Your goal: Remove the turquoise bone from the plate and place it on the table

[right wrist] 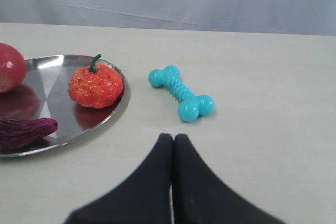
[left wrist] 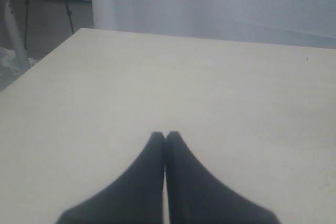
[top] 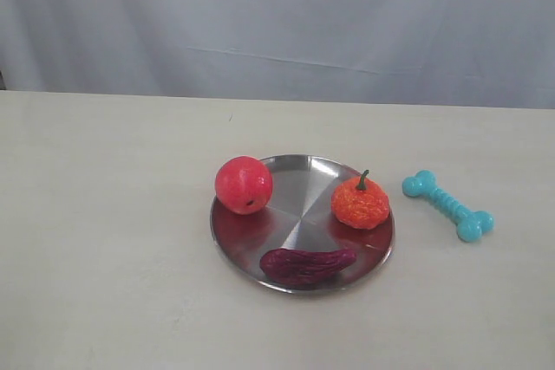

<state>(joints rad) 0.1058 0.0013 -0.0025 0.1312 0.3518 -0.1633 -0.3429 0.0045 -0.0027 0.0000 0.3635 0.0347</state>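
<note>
Turquoise bone [top: 447, 205] lies on the table [top: 113, 240] just beside the plate [top: 299, 181], clear of its rim. An apple [top: 244, 185], a small pumpkin [top: 361, 203] and a purple vegetable [top: 307, 264] sit on the plate. The left gripper [left wrist: 165, 136] and right gripper [right wrist: 173, 138] hover with fingers pressed together, holding nothing.

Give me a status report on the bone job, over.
Left pincer shut, empty. Right pincer shut, empty. Turquoise bone off the plate, lying on the table beside it. Nothing in the way.
</note>
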